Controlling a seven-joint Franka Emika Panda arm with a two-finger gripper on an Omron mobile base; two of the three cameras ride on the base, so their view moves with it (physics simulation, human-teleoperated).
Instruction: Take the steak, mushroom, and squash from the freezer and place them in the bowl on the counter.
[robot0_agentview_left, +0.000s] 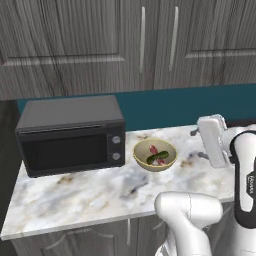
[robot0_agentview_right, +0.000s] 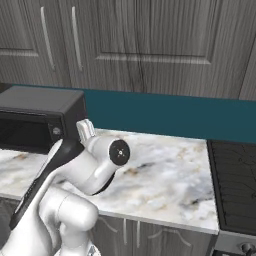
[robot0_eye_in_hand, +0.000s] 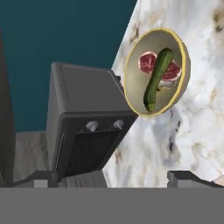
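Observation:
The yellowish bowl (robot0_agentview_left: 155, 167) stands on the marbled counter (robot0_agentview_left: 100, 190) just right of the microwave. In the hand view the bowl (robot0_eye_in_hand: 133, 85) holds the dark green squash (robot0_eye_in_hand: 156, 78), which lies across the red steak (robot0_eye_in_hand: 148, 61). A pale bit of the mushroom (robot0_eye_in_hand: 166, 84) peeks out beside the squash. My gripper (robot0_agentview_left: 198, 144) hovers above the counter to the right of the bowl, apart from it. Its jaws (robot0_eye_in_hand: 116, 179) are open with nothing between them. The freezer is out of view.
A dark microwave (robot0_agentview_left: 70, 135) sits at the counter's left end under grey wall cabinets (robot0_agentview_left: 125, 40). A teal backsplash (robot0_agentview_right: 165, 115) runs behind the counter. A black stovetop (robot0_agentview_right: 235, 180) lies at the far right.

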